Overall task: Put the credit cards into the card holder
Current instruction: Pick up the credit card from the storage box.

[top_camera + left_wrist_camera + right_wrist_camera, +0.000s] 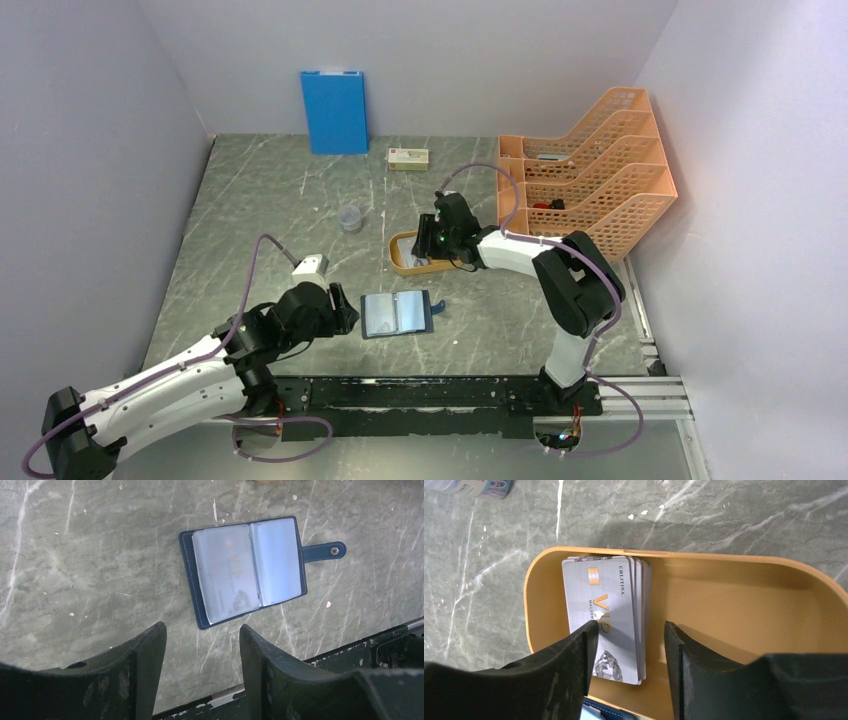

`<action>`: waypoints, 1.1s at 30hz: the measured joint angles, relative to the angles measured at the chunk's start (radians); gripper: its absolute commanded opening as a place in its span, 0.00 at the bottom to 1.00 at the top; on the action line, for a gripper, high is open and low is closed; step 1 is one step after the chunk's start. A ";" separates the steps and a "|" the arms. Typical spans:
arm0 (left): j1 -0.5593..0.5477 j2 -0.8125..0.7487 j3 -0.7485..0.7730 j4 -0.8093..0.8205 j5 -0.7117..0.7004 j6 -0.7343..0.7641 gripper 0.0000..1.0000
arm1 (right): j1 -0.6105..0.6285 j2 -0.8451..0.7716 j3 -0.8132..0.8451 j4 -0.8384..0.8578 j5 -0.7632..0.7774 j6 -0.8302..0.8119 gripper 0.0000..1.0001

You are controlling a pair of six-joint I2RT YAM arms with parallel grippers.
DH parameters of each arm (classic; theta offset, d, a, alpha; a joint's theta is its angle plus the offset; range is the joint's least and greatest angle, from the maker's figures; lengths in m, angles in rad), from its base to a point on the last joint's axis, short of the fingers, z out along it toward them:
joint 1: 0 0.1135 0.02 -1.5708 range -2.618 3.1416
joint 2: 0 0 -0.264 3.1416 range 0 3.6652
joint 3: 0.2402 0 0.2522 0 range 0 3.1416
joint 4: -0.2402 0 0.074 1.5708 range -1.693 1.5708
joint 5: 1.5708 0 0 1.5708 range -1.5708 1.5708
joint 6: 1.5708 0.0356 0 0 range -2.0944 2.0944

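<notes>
The dark navy card holder (397, 313) lies open on the table, clear sleeves up, strap to the right; in the left wrist view (247, 567) a card shows inside its left sleeve. My left gripper (338, 305) is open and empty just left of it (202, 632). A stack of grey-white credit cards (606, 610) lies in the left part of the orange oval tray (744, 595). My right gripper (428, 238) hovers over the tray (402, 262), open and empty (630, 627), its left finger above the top card, its right finger over bare tray floor.
An upright blue board (334, 111) leans on the back wall. A white box with red label (408, 158) lies near it. A small clear cup (350, 217) stands mid-table. An orange tiered file rack (597, 165) fills the right side. A black rail (450, 392) runs along the near edge.
</notes>
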 measured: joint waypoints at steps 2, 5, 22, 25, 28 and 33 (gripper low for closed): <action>0.000 0.005 0.000 0.000 0.000 0.000 0.60 | 0.001 0.000 0.000 0.006 -0.001 0.001 0.42; 0.000 0.007 0.000 0.000 0.000 0.000 0.60 | 0.002 -0.001 -0.001 0.022 -0.003 0.009 0.35; 0.000 0.007 0.000 0.000 0.000 0.000 0.60 | -0.016 -0.072 -0.080 0.065 -0.049 0.034 0.55; 0.000 0.010 0.000 0.000 0.000 0.000 0.60 | -0.016 -0.086 -0.078 0.070 -0.068 0.036 0.70; 0.000 0.018 0.000 0.001 0.000 0.000 0.60 | -0.013 -0.085 -0.057 0.059 -0.071 0.031 0.85; 0.000 0.030 0.000 0.008 0.000 0.000 0.60 | 0.010 -0.048 0.016 0.005 -0.037 0.008 0.88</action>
